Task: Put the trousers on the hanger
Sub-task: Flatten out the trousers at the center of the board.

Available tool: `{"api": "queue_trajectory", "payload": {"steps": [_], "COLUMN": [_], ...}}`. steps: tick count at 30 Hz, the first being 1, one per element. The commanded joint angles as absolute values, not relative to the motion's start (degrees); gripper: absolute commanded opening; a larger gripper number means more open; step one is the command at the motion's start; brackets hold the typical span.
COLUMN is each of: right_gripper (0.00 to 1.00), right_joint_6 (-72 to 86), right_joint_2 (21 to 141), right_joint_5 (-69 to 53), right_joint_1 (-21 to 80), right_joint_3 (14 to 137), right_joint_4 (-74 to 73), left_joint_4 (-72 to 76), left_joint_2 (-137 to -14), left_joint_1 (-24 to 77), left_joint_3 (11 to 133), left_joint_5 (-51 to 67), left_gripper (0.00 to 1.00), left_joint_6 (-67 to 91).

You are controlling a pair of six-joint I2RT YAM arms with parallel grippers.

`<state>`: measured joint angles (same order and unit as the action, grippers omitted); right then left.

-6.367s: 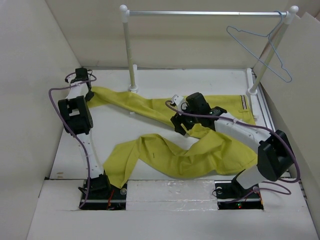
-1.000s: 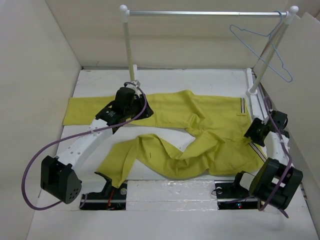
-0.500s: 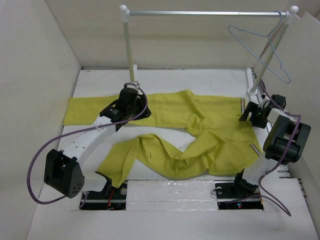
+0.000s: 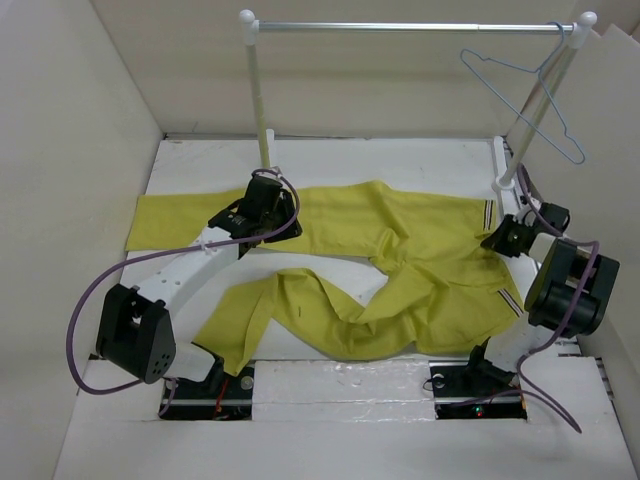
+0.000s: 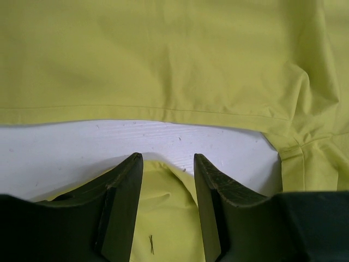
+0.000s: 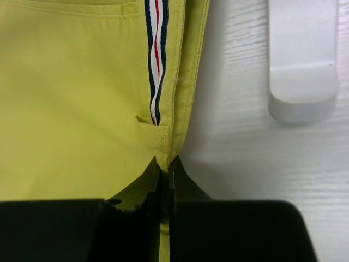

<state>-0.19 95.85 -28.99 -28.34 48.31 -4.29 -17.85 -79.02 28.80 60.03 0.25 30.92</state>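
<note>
As the right gripper presses its two fingers tight together, the waistband edge of the trousers sits pinched between them (right below the striped trim). Over to the left gripper: fingers partly apart, hovering well above the strip of white table between the two legs, gripping nothing. The trousers lie spread across the table. Out at the far right, the hanger dangles from the rail, well apart from the cloth.
</note>
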Motion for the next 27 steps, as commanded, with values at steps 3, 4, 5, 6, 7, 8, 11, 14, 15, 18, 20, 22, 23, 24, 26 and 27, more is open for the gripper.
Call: {"api": "queue_trajectory", "payload": {"steps": [3,4,5,6,7,8,11,14,15,18,20,22,23,24,26,27], "right_gripper": [0.0,0.0,0.0,0.0,0.0,0.0,0.0,0.0,0.19,0.6,0.68,0.69,0.69,0.68,0.57,0.44], "right_joint_6": [2.98,3.16,3.51,4.12,4.3,4.39,4.22,5.36,5.97,4.06,2.56,1.32,1.32,1.49,1.49,1.23], "right_joint_2": [87.21,86.4,85.61,85.17,85.43,85.95,88.59,90.09,91.04,93.16,92.04,88.44,86.42,81.79,76.75,72.64], "right_joint_5": [-27.7,-26.47,-24.71,-23.39,-23.38,-21.46,-18.56,-14.69,-14.5,-15.91,-15.3,-15.03,-14.07,-14.32,-13.11,-12.57], "right_joint_1": [-31.71,-32.34,-32.95,-34.26,-34.89,-35.41,-36.73,-37.43,-37.44,-34.82,-32.09,-27.26,-25.68,-21.84,-15.59,-11.82], "right_joint_3": [50.7,51.5,52.98,55.0,55.02,57.63,60.81,63.19,63.72,65.9,65.92,61.56,60.04,58.29,53.63,52.48], "right_joint_4": [-3.33,-4.56,-5.01,-6.31,-7.55,-9.12,-12.3,-13.27,-11.97,-12.2,-15.47,-14.33,-14.5,-14.5,-13.62,-13.71], "left_joint_4": [-18.54,-19.07,-19.51,-20.12,-20.13,-20.3,-20.83,-21.62,-21.53,-21.53,-24.07,-27.41,-28.99,-32.05,-34.18,-35.49], "left_joint_2": [-79.54,-79.89,-80.24,-80.42,-80.42,-80.59,-81.3,-81.56,-81.56,-82.09,-83.05,-83.15,-82.54,-82.09,-79.65,-78.76], "left_joint_1": [29.0,29.0,29.0,29.0,29.0,29.0,29.0,27.61,26.29,25.22,24.43,24.43,23.91,23.3,22.59,22.59], "left_joint_3": [62.4,62.66,62.84,62.93,62.84,62.67,62.14,61.44,60.74,60.2,61.95,63.45,63.8,63.98,62.67,61.97], "left_joint_5": [-2.89,-3.68,-4.13,-5.0,-5.18,-5.45,-7.03,-8.09,-8.52,-10.28,-12.3,-15.27,-15.81,-16.17,-15.91,-16.08], "left_gripper": [0.39,0.39,0.39,0.4,0.4,0.4,0.41,0.47,0.51,0.53,0.54,0.54,0.54,0.54,0.53,0.52], "left_joint_6": [30.06,30.06,30.06,30.23,30.23,30.32,30.59,31.03,31.03,30.68,30.67,30.85,31.02,31.29,32.6,33.04]}}
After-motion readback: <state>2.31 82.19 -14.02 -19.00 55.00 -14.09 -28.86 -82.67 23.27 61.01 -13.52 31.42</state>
